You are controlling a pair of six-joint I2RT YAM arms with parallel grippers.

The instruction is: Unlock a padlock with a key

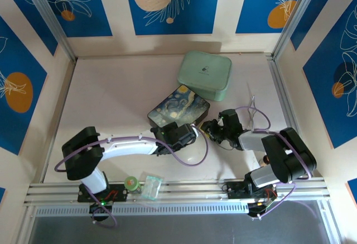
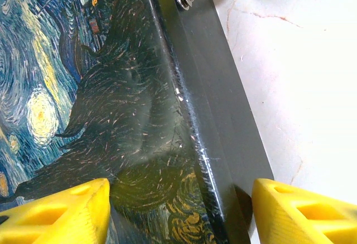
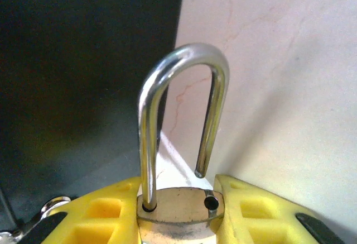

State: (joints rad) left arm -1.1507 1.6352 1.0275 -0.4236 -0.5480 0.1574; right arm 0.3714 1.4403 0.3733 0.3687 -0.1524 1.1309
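The right gripper (image 3: 178,191) pinches the padlock (image 3: 178,216) by its brass body. The shackle (image 3: 184,57) points out past the fingertips, its short leg lifted clear of its hole (so it looks sprung). What may be the key (image 3: 47,206), a silvery scrap beside one finger, is too cropped to tell. The dark painted box (image 3: 83,76) stands just ahead. Bumping it could press the shackle home and lock it. The left gripper (image 2: 178,210), spread wide, straddles that box's edge.

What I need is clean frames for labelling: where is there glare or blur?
Right wrist: sharp, bright streaks on the silvery shackle of the small brass padlock; left wrist: hazy sheen across the dark painted box lid; top external: evenly lit.
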